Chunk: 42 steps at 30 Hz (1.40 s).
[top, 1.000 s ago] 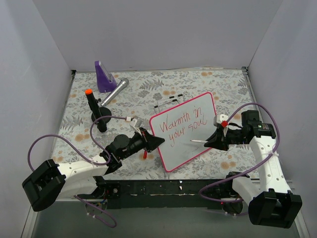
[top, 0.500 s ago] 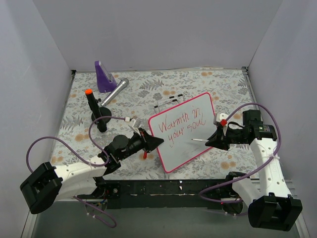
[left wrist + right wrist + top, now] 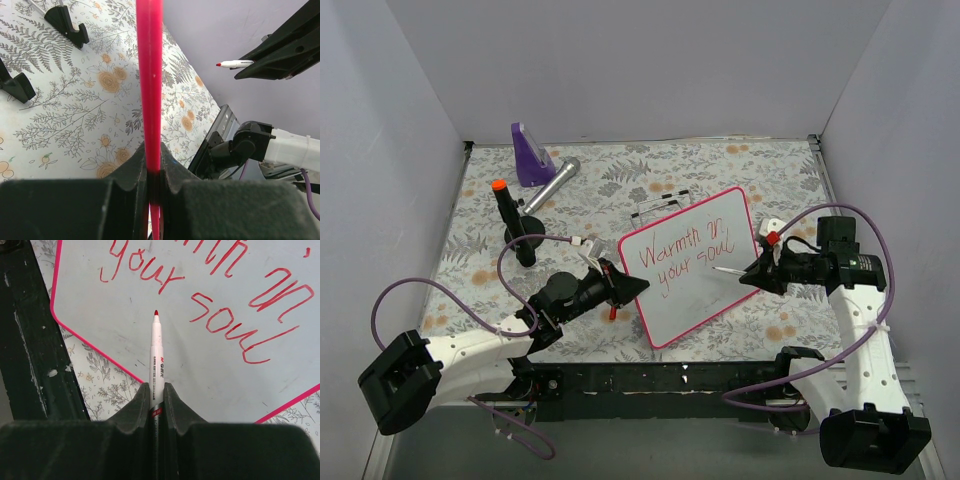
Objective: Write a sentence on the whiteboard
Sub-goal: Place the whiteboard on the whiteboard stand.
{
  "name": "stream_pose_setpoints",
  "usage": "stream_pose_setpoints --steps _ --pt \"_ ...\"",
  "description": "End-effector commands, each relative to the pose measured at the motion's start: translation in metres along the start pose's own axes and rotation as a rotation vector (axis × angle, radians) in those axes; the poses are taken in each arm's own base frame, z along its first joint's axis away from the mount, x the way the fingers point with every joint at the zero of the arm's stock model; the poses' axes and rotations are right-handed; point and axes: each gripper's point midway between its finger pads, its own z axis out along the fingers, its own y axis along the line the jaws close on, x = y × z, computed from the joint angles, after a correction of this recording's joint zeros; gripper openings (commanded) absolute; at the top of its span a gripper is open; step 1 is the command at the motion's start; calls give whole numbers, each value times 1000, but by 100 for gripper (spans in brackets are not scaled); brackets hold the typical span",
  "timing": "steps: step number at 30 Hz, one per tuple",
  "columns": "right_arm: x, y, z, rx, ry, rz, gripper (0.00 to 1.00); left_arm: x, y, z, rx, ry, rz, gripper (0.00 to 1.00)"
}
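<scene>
The whiteboard sits right of the desk's middle, toward the near edge, turned so its corners point at the desk's sides. The sentence, in red, fills its far half in two lines, "Warmth in" above "your soul"; the near half is blank. The left gripper is clenched on the board's left edge, and the left wrist view shows the pink frame pinched between its fingers. The right gripper comes in from the desk's right edge and is clamped on a marker. The marker's red tip points over the blank area below "soul". Seen from the left wrist it looks clear of the surface, though contact cannot be told for sure. Two black clips lie on the floral cloth beyond the board. Toward the far left corner stand a purple wedge and a silver cylinder. Nearer along the left side is a black post with an orange cap.
</scene>
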Motion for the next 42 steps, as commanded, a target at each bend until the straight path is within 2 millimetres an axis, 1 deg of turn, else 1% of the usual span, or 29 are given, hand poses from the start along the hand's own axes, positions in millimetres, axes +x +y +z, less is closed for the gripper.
stream_pose_setpoints --steps 1,8,16,34,42 --pt "-21 -9 -9 47 -30 -30 1 -23 -22 1 74 -63 46 0" --pt "-21 -5 -9 52 -44 -27 1 -25 -29 3 92 -48 43 0" --pt "-23 -1 -9 54 -63 -36 1 -32 -34 2 92 -56 48 0" --pt "-26 5 -8 16 -81 -26 1 -35 -33 -3 85 -68 69 0" --pt "-29 8 -8 -6 -91 -26 1 -38 -36 -4 92 -78 85 0"
